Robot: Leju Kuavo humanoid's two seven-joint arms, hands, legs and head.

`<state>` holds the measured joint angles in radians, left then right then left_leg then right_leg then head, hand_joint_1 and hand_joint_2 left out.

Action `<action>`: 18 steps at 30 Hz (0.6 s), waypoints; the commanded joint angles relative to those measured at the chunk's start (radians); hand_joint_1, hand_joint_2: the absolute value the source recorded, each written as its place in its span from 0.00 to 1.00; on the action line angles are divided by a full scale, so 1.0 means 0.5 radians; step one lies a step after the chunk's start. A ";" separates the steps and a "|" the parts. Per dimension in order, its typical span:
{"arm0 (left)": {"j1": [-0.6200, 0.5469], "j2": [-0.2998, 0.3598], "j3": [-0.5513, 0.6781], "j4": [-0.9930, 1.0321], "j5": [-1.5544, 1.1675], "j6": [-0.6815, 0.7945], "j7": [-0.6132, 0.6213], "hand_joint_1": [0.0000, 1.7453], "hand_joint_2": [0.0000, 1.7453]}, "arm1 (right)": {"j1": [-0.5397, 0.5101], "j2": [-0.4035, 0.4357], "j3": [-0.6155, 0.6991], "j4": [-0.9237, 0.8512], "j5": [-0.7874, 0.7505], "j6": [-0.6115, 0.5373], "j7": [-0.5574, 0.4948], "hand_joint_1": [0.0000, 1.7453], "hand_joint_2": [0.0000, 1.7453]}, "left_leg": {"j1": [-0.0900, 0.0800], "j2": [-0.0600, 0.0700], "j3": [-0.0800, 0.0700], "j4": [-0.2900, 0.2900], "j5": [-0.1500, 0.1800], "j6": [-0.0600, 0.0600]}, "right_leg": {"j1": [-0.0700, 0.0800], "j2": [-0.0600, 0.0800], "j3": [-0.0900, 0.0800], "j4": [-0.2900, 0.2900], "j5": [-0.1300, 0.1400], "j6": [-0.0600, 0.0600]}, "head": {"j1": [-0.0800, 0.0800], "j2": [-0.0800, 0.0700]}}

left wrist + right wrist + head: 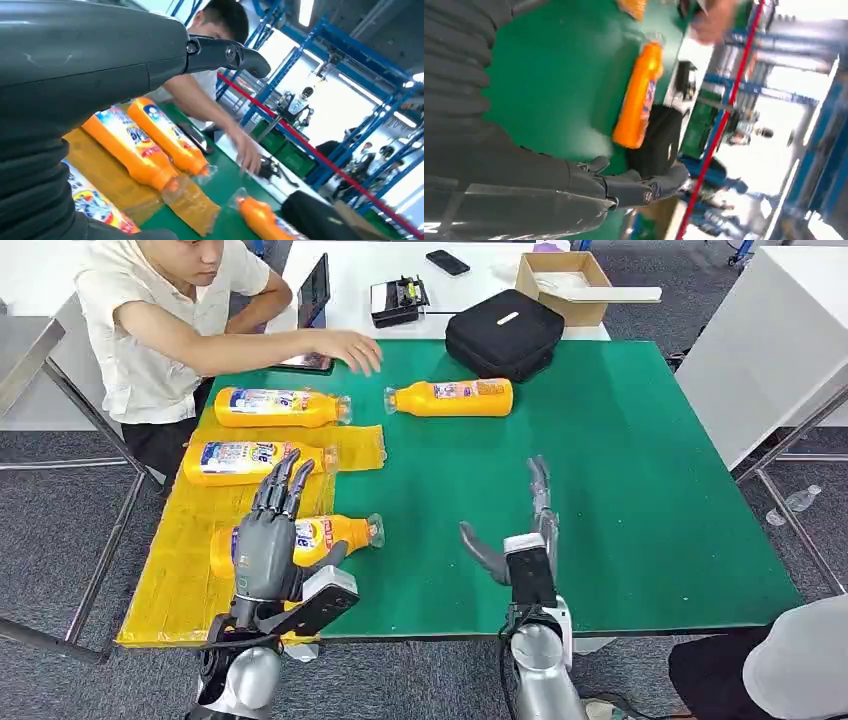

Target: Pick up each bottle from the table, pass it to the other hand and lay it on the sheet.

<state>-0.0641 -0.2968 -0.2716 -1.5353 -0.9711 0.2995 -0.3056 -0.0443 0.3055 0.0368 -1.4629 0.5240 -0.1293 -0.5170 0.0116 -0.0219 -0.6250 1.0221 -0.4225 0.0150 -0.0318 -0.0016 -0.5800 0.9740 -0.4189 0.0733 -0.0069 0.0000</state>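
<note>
Bottles lie on their sides across the green table (620, 490), four of them, all orange. Three rest on the yellow sheet (180, 570) along the table's left side: the far bottle (280, 407), the middle bottle (250, 461) and the near bottle (325, 534). The left hand (272, 535) hovers right over the near bottle, hiding its body, with the fingers straight, a little apart and gripping nothing. The fourth bottle (452, 397) lies off the sheet on the bare green, toward the far edge, well ahead of the right hand (522, 535). That hand is raised over the near part of the table, fingers stretched forward, thumb out to the side, nothing in it.

A person (160, 320) sits at the far left corner and reaches a hand (352, 348) out above the table, between the far bottle and the fourth one. Behind the table are a black case (505, 333), an open cardboard box (562, 285) whose contents I cannot make out, and a phone (447, 262).
</note>
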 commanded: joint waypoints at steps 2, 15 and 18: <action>0.290 -0.105 -0.031 -0.211 0.875 -0.250 0.132 0.00 1.00 | 0.233 0.087 -0.414 -0.475 0.759 -0.660 0.208 0.00 1.00 | 0.001 0.001 0.004 0.000 -0.004 0.000 | 0.002 -0.002 0.005 -0.001 -0.004 -0.006 | 0.000 0.000; 0.282 -0.105 -0.059 -0.198 1.100 -0.182 0.142 0.00 1.00 | 0.137 -0.460 -0.109 -0.144 2.094 -0.560 0.988 0.00 1.00 | 0.003 0.005 0.005 0.000 -0.007 -0.001 | 0.004 0.002 0.005 -0.004 -0.002 -0.008 | -0.001 0.000; 0.258 -0.105 -0.060 -0.154 1.077 -0.282 0.186 0.00 1.00 | 0.026 -0.602 0.061 0.042 2.094 -0.517 1.114 0.00 1.00 | 0.003 0.009 0.006 -0.001 -0.007 0.000 | 0.005 0.007 0.006 -0.007 0.000 -0.007 | -0.001 0.000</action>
<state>0.0718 -0.3075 -0.2739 -1.6503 -0.3967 0.2087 -0.2090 0.0621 0.2710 -0.1363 -1.6614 1.5506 -0.4410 -0.1255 0.0117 -0.0210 -0.6266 1.0221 -0.4239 0.0140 -0.0317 0.0003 -0.5817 0.9739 -0.4187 0.0733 -0.0076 0.0000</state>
